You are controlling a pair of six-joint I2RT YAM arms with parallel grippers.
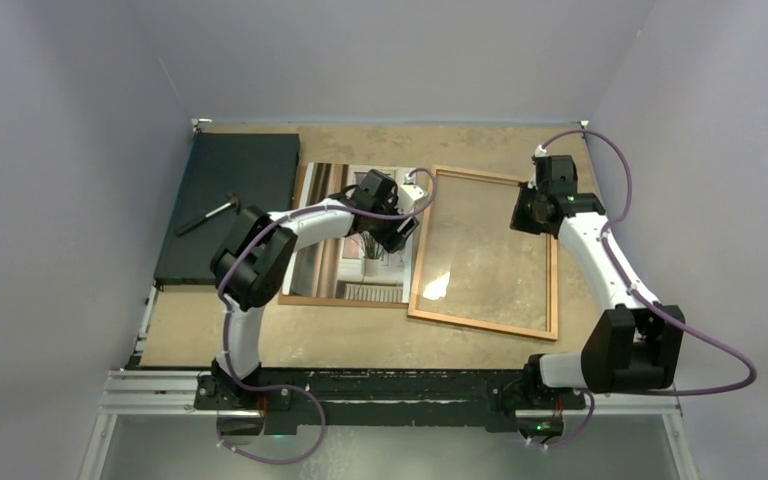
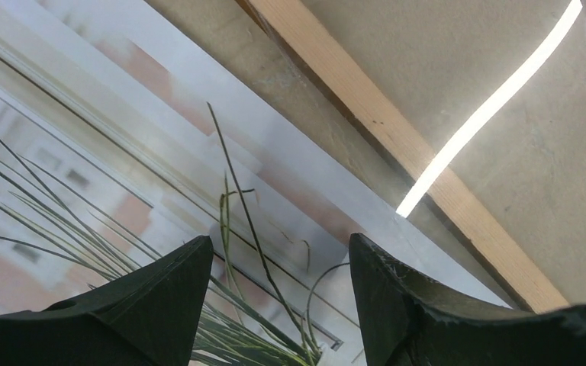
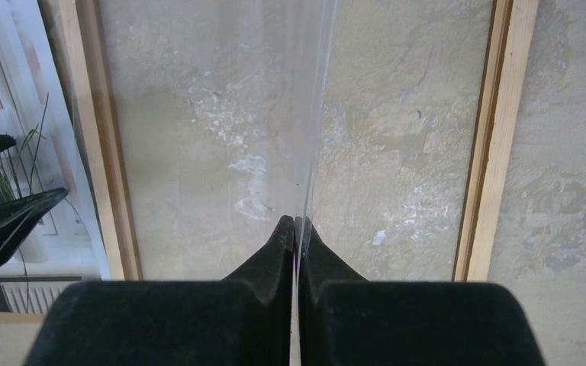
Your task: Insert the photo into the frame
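The photo (image 1: 360, 255) of a spiky plant lies flat left of centre, on a brown backing board (image 1: 345, 300). The orange-brown frame (image 1: 480, 324) lies flat to its right, with the table showing through it. My left gripper (image 1: 400, 215) is open and empty just above the photo's right edge (image 2: 122, 152), its own midpoint (image 2: 278, 252) over the plant, next to the frame's left border (image 2: 397, 130). My right gripper (image 1: 525, 212) is shut on the edge of a clear glass pane (image 3: 313, 114) above the frame (image 3: 496, 137); its jaws (image 3: 296, 225) meet on the pane.
A dark grey mat (image 1: 230, 200) lies at the back left with a small dark tool (image 1: 208, 215) on it. Grey walls close in the table on three sides. My left fingers (image 3: 8, 217) show at the left of the right wrist view.
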